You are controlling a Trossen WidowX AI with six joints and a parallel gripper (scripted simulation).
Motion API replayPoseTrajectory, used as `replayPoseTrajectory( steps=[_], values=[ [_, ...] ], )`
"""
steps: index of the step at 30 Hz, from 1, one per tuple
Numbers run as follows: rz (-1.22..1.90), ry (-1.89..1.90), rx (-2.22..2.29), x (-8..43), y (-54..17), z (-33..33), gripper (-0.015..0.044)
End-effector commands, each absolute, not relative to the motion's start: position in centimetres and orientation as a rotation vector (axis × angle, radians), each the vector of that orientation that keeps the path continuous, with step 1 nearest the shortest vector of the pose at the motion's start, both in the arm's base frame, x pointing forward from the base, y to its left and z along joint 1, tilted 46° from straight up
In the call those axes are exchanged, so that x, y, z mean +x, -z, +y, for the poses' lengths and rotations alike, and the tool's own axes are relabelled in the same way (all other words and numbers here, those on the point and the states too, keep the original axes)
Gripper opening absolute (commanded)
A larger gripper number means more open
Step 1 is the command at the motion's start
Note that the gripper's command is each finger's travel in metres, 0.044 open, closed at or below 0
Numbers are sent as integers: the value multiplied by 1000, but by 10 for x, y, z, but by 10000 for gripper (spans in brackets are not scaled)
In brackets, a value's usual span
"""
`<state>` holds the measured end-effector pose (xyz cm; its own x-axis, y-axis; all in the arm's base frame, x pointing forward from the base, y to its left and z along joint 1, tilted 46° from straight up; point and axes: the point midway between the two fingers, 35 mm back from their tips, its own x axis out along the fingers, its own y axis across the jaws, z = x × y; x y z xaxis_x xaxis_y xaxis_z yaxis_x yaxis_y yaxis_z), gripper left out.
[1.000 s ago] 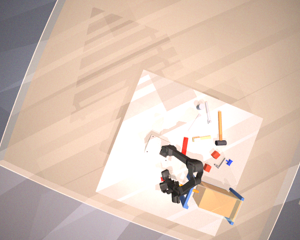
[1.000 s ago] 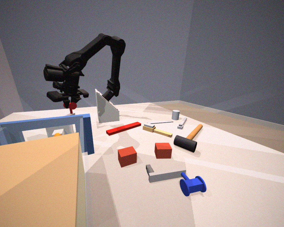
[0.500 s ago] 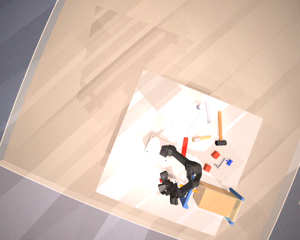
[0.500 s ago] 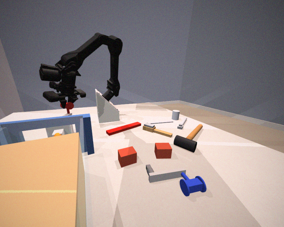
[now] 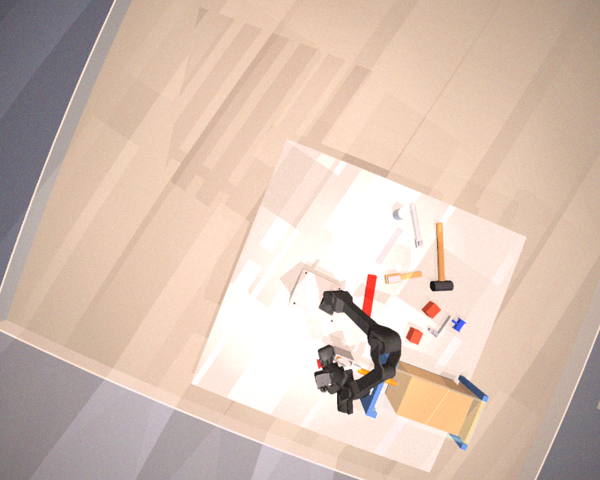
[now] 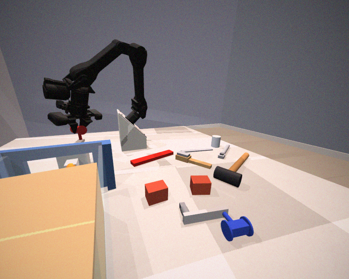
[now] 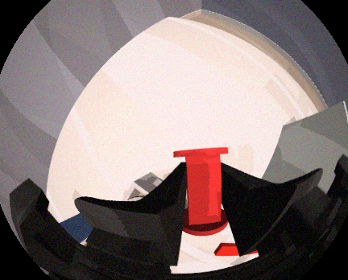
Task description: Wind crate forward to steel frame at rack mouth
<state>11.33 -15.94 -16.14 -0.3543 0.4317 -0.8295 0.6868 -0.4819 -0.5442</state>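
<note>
My gripper [image 6: 77, 129] [image 7: 198, 166] is shut on the red flanged grip of the winch handle [image 6: 82, 130] [image 7: 204, 193], which stands upright between the fingers. A grey piece shows just below it. The winch [image 5: 343, 356] is partly hidden under the arm in the top view; whether the square key is seated in its hole cannot be seen. An orange strap [image 5: 363, 371] [image 6: 70, 165] runs from the winch side toward the crate [image 5: 435, 405] [image 6: 42, 207]. The crate looks flat in the clear cubby, with a small gap between its front and the blue steel frame [image 5: 372, 403] [image 6: 109, 168].
A grey wedge-shaped stand [image 5: 310, 289] [image 6: 131, 138] [image 7: 309, 145] is beside the arm base. A red bar [image 5: 368, 295] [image 6: 152, 158], two red blocks, a grey bracket, a blue spool-shaped piece [image 5: 458, 324] [image 6: 237, 227], a mallet [image 5: 441, 258] [image 6: 227, 176] and several other tools lie farther off.
</note>
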Motion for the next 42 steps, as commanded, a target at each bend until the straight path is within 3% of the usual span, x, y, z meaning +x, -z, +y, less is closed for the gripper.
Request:
replayPoseTrajectory(
  steps=[1,42],
  values=[
    [1450,1934,1649,116,173,-169,0],
    [1445,1933,1649,141,210,-206,0]
  ],
)
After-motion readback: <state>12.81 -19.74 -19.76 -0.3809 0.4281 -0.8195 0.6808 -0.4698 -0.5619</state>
